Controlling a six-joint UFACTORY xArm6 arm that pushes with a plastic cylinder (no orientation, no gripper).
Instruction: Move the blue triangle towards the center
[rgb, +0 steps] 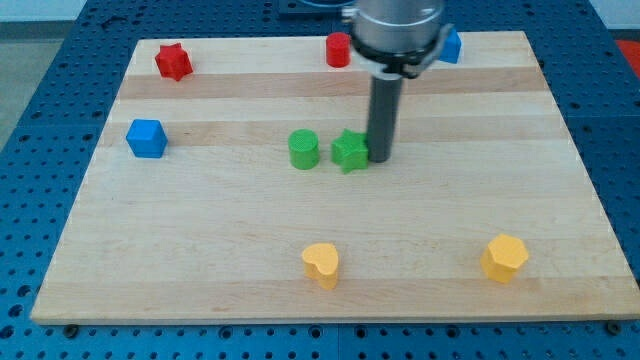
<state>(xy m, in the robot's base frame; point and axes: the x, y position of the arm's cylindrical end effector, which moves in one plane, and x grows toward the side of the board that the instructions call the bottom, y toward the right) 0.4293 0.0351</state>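
Observation:
The blue triangle (451, 46) lies at the view's top edge of the wooden board (200, 250), right of centre, partly hidden behind the arm's grey head. My tip (380, 158) rests near the board's middle, touching the right side of the green star (350, 151). The tip is well below and to the left of the blue triangle.
A green cylinder (304, 149) stands left of the green star. A red cylinder (338, 49) and a red star (173, 62) lie along the top. A blue cube (146, 137) is at the left. A yellow heart (322, 264) and yellow hexagon (504, 257) lie near the bottom.

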